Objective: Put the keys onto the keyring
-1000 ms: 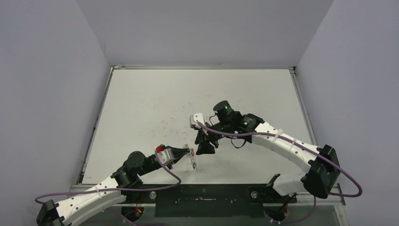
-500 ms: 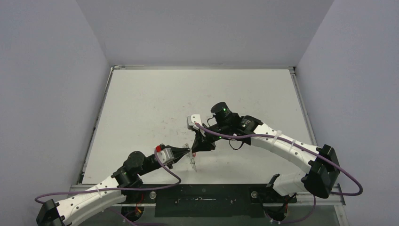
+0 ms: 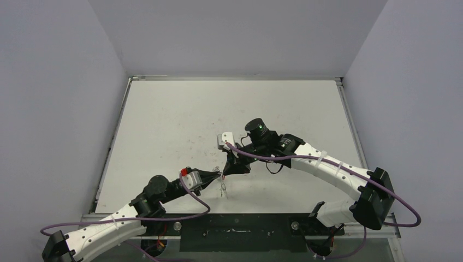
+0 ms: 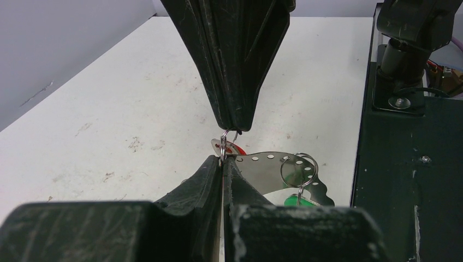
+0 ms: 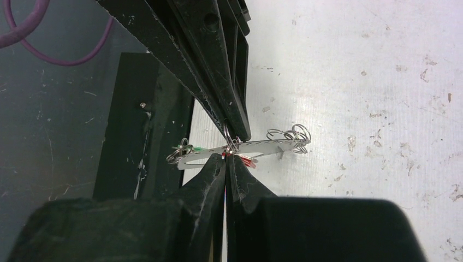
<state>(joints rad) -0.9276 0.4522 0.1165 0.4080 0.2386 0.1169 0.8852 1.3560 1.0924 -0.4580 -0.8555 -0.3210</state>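
Left gripper [image 4: 223, 161] first: its fingers are pressed flat together, with a thin wire loop, the keyring [image 4: 227, 134], pinched right at the tips. Coming in from the opposite side, the right gripper [image 4: 232, 126] is clamped tight as well, its tips biting the same loop from above. The two grippers meet nose to nose, almost touching.

Just behind the pinch there's a flash of red: the red-tagged key [image 4: 234, 148], tucked against the left fingertips. Stretching away from there is a flat silver plate [image 4: 267, 162] dotted with small holes and cut with one large round opening. At its far end sits another small ring [image 4: 302, 164], and the green-tagged key [image 4: 297, 202] dangles below it.

The right wrist view catches the plate edge-on, with a little cluster of wire rings [image 5: 290, 134] at one end and the green tag at the other.

From overhead, the whole bundle sits near the front of the white table [image 3: 164, 125], close to the black base rail [image 3: 235, 224], both arms bent inward toward it.
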